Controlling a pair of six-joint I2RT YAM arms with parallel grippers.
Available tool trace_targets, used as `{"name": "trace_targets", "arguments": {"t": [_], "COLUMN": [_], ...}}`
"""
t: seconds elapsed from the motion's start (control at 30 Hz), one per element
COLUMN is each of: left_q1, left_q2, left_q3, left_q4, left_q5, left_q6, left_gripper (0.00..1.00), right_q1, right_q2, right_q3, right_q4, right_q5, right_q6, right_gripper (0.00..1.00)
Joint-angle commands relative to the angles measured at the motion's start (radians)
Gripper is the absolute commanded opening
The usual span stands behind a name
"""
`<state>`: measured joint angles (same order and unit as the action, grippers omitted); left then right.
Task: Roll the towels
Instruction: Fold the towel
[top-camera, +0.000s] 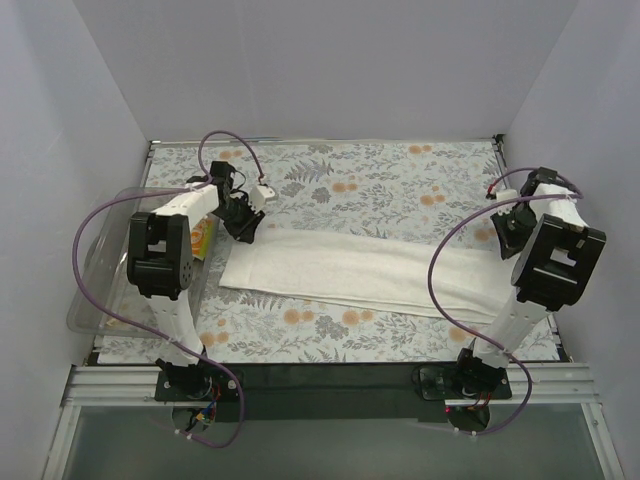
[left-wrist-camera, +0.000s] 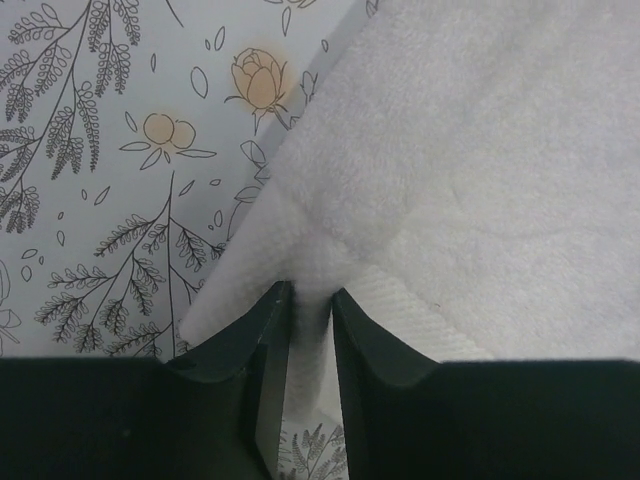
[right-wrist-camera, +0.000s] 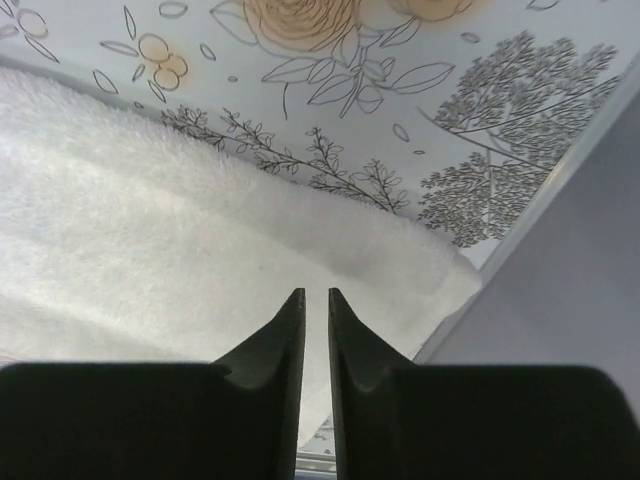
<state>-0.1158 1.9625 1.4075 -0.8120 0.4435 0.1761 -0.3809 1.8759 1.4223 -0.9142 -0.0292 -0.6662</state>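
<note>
One fern-print desk (top-camera: 400, 185), long white towel (top-camera: 360, 270) laid flat across it — likely soft, limp, light, best pinched at an end hem; left claw (left-wrist-camera: 312, 290) clenched on its corner — right claw (right-wrist-camera: 315, 293) almost closed, empty, above opposite end.

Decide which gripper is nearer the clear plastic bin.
Left. The left gripper pinches the white towel at its end beside the bin; the right gripper is over its far end.

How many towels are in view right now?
2. A large white towel lies spread flat at centre. A small orange-printed cloth sits in the clear bin at left, mostly hidden behind the left arm.
</note>
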Motion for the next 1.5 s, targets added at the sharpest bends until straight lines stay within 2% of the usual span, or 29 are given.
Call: {"name": "trace_targets", "arguments": {"t": [0.0,0.1,0.3,0.4,0.43,0.5,0.6,0.67,0.73,0.87,0.93,1.03,1.07,1.27,1.47], "left_q1": [-0.004,-0.004,-0.002,-0.002,-0.002,-0.004,-0.013,-0.024,-0.027,-0.025,-0.027,-0.027,-0.028,-0.03,-0.03], "left_q2": [-0.021,0.016,0.079,0.098,0.093,0.07,0.018,-0.04,-0.076,-0.086,-0.082,-0.065,-0.054,-0.005,0.022], "left_q3": [-0.028,-0.013,0.053,0.118,0.131,0.159,0.202,0.194,0.182,0.133,0.084,0.051,0.048,0.015,-0.008], "left_q4": [0.117,0.148,0.192,0.174,0.147,0.116,0.048,0.036,0.01,-0.061,-0.079,-0.082,-0.087,-0.07,-0.055], "left_q5": [-0.106,-0.149,-0.233,-0.189,-0.161,-0.039,0.075,0.129,0.153,0.172,0.179,0.163,0.147,0.081,0.027], "left_q6": [-0.039,-0.079,-0.101,-0.081,-0.06,-0.035,-0.009,-0.018,-0.024,-0.023,-0.023,-0.073,-0.084,-0.15,-0.17], "left_gripper": [0.21,0.1,0.07,0.14,0.2,0.27,0.35,0.36,0.36,0.34,0.33,0.33,0.33,0.34,0.34], "right_q1": [-0.001,0.005,0.027,0.051,0.053,0.053,0.051,0.062,0.085,0.199,0.271,0.355,0.417,0.617,0.738], "right_q2": [0.029,0.084,0.215,0.236,0.229,0.171,0.045,-0.064,-0.128,-0.271,-0.308,-0.322,-0.336,-0.363,-0.391], "right_q3": [-0.057,-0.069,0.087,0.157,0.162,0.162,0.152,0.121,0.084,-0.095,-0.184,-0.232,-0.247,-0.397,-0.508], "right_q4": [0.046,0.103,0.161,0.135,0.111,0.075,-0.001,-0.043,-0.07,-0.078,-0.052,-0.028,-0.017,0.115,0.23], "right_q5": [0.014,0.023,0.063,0.052,0.043,-0.032,-0.158,-0.234,-0.247,-0.226,-0.206,-0.209,-0.207,-0.117,-0.048], "right_q6": [-0.007,-0.001,0.06,0.065,0.054,0.013,-0.036,-0.094,-0.148,-0.222,-0.224,-0.187,-0.176,-0.122,-0.098], "right_gripper": [0.16,0.15,0.16,0.16,0.18,0.27,0.34,0.34,0.33,0.22,0.19,0.19,0.2,0.25,0.27]}}
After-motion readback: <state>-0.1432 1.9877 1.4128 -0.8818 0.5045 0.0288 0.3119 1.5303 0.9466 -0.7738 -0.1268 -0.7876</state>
